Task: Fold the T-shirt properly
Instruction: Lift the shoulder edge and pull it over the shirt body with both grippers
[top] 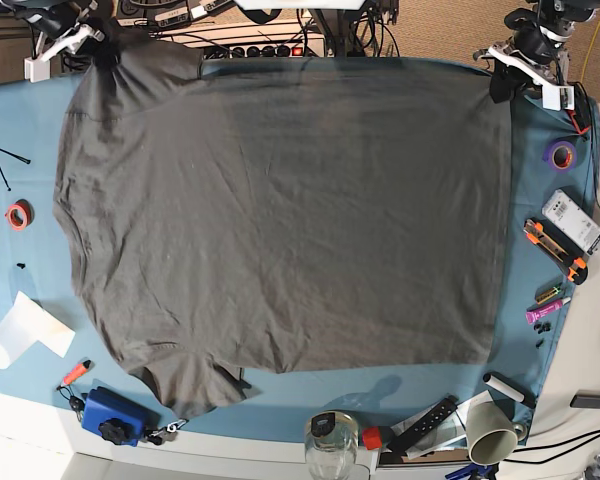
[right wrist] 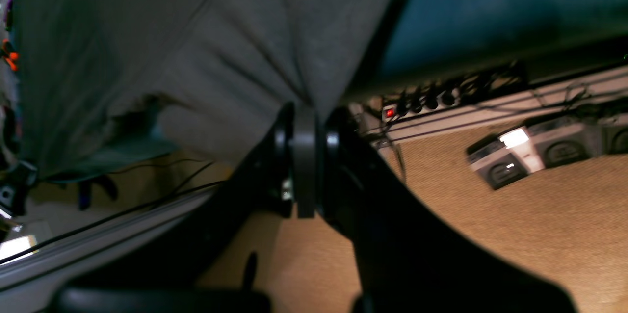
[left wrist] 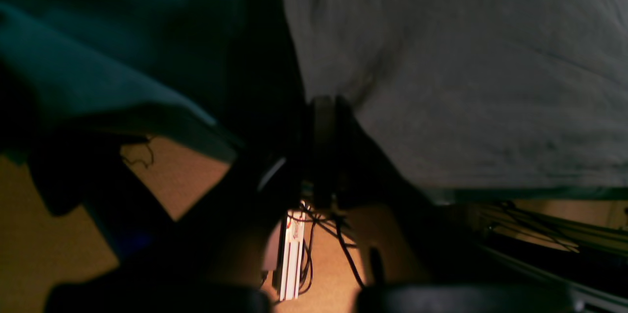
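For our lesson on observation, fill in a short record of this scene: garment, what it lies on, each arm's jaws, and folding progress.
garment: T-shirt, dark grey, spread flat
surface: blue-teal tablecloth
left gripper: jaws shut on the T-shirt's far corner
right gripper: jaws shut on the other far corner
folding progress: no fold visible yet

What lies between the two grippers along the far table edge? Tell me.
In the base view, the T-shirt spans from the right gripper to the left gripper; both pinch its corners.
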### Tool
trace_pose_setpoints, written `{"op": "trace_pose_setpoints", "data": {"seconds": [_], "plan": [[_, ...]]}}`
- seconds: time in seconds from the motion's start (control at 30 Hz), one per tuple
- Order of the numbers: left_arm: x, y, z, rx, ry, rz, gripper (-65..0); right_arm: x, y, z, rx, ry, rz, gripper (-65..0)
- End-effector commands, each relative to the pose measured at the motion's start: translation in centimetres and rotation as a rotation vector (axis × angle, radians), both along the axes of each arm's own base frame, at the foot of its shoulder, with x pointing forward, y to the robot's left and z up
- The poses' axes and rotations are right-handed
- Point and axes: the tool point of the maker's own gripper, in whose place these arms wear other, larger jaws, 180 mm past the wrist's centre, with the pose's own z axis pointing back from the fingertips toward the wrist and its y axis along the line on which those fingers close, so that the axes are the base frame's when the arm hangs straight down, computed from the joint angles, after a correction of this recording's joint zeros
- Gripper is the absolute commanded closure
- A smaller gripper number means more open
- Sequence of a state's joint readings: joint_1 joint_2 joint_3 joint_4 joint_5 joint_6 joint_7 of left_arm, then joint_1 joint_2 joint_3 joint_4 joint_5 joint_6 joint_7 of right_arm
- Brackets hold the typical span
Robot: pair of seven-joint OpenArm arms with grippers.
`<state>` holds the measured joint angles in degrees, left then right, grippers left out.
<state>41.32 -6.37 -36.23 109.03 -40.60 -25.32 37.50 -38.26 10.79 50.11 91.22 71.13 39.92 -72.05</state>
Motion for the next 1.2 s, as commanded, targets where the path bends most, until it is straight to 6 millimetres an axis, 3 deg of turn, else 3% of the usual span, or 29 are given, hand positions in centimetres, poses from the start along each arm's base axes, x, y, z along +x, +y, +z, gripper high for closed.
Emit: {"op": "trace_pose_setpoints", "data": {"seconds": [0.0, 0.27, 0.57, 0.87, 1.17], "plan": [[-0.3, 0.3, 0.6, 0.011, -0.012, -0.001, 0.0, -0.2, -0.8, 1.0, -0.016, -0.013, -0.001, 0.0], [-1.5, 1.5, 0.5, 0.035, 0.016, 0.021, 0.0, 0.1, -2.6, 4.6, -0.098, -0.078, -0.003, 0.0], [-0.3, 1.4, 1.3, 0.023, -0.025, 0.025, 0.0, 1.0, -2.6, 5.1, -0.108, -0.109, 0.001, 0.0], [0.6, 1.8, 1.9, 0.041, -0.037, 0.049, 0.0, 3.2, -2.9, 5.4, -0.128, -0.157, 0.002, 0.0], [1.9, 1.6, 4.1, 0.105, -0.092, 0.019, 0.0, 4.9, -2.8, 6.0, -0.127, -0.211, -0.001, 0.0]]}}
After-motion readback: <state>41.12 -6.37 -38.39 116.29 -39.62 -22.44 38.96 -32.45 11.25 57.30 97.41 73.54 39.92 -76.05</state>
